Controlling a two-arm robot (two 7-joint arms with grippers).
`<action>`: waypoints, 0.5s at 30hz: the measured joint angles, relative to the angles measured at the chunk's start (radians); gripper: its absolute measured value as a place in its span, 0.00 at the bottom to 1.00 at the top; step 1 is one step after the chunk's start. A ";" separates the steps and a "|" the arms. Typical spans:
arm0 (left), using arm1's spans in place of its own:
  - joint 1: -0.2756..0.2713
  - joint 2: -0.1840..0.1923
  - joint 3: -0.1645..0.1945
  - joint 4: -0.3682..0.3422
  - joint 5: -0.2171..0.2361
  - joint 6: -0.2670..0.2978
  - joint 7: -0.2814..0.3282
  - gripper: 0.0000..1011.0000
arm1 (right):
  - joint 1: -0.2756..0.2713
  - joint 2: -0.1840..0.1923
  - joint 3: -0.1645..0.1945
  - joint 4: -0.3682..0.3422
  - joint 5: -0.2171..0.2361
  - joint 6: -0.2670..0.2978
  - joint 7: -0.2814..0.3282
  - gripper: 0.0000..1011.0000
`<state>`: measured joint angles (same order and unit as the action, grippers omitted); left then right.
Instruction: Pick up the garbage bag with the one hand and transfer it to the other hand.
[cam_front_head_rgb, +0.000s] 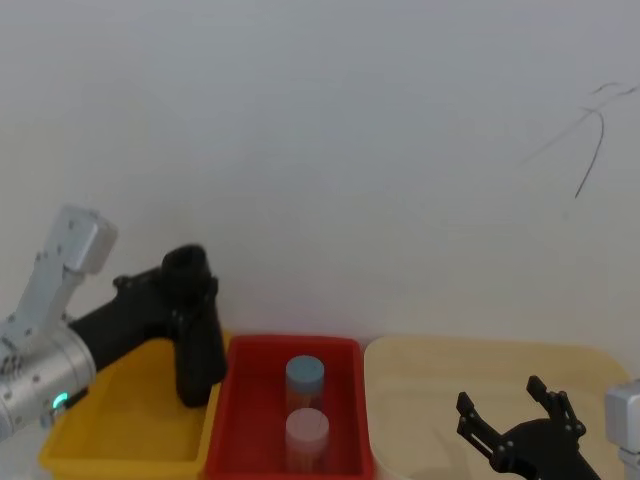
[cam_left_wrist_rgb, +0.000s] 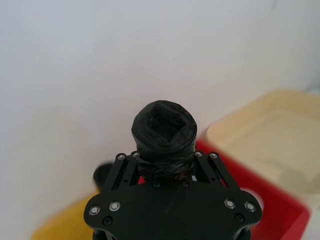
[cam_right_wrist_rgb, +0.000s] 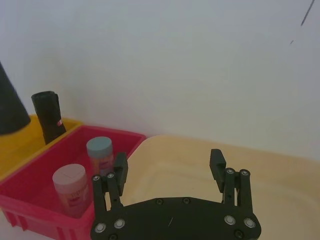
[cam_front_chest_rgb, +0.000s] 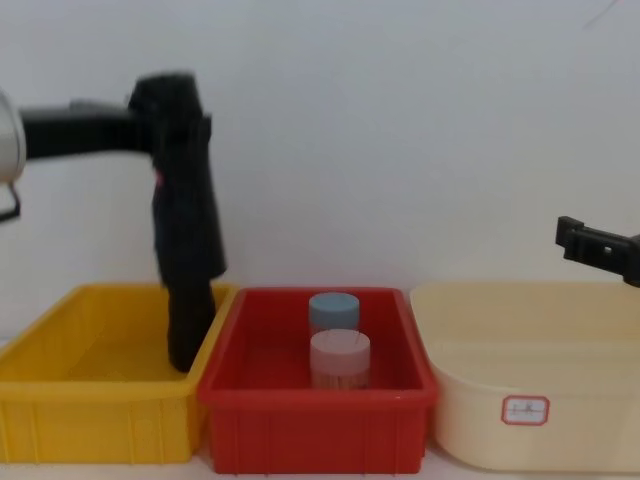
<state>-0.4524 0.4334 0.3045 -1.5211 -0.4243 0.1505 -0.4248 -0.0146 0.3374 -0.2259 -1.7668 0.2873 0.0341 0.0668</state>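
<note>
The garbage bag (cam_front_head_rgb: 197, 345), a matte black rolled cylinder, hangs upright over the yellow bin's right end. My left gripper (cam_front_head_rgb: 188, 292), on the silver arm with a green light, is shut on its upper part. In the chest view the bag (cam_front_chest_rgb: 188, 240) flares downward, with a small red spot near the grip, and its lower end hangs above the bin, in front of a second black roll standing in it. The left wrist view looks onto the bag's top end (cam_left_wrist_rgb: 164, 129) between the fingers (cam_left_wrist_rgb: 125, 167). My right gripper (cam_front_head_rgb: 520, 415) is open and empty, low over the cream tub (cam_right_wrist_rgb: 280, 180), well apart from the bag.
Three bins stand in a row: yellow (cam_front_head_rgb: 130, 440), red (cam_front_head_rgb: 235, 420) and the cream tub (cam_front_head_rgb: 420, 360). In the red bin stand a blue-lidded jar (cam_front_head_rgb: 305, 375) and a pink-lidded jar (cam_front_head_rgb: 307, 428). A white wall is close behind. A black roll (cam_right_wrist_rgb: 47, 115) with a red spot shows over the yellow bin.
</note>
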 joint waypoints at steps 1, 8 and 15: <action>0.000 0.000 0.000 0.000 0.000 0.000 0.000 0.39 | 0.000 0.000 0.000 0.000 0.000 0.000 0.000 0.99; -0.057 -0.011 0.002 -0.022 -0.064 0.010 -0.084 0.39 | 0.000 0.000 0.000 0.000 0.000 0.000 0.000 0.99; -0.099 -0.030 0.034 -0.022 -0.102 0.020 -0.150 0.39 | 0.000 0.000 0.000 0.000 0.000 0.000 0.000 0.99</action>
<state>-0.5514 0.4034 0.3385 -1.5428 -0.5262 0.1706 -0.5745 -0.0146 0.3374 -0.2258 -1.7667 0.2874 0.0340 0.0668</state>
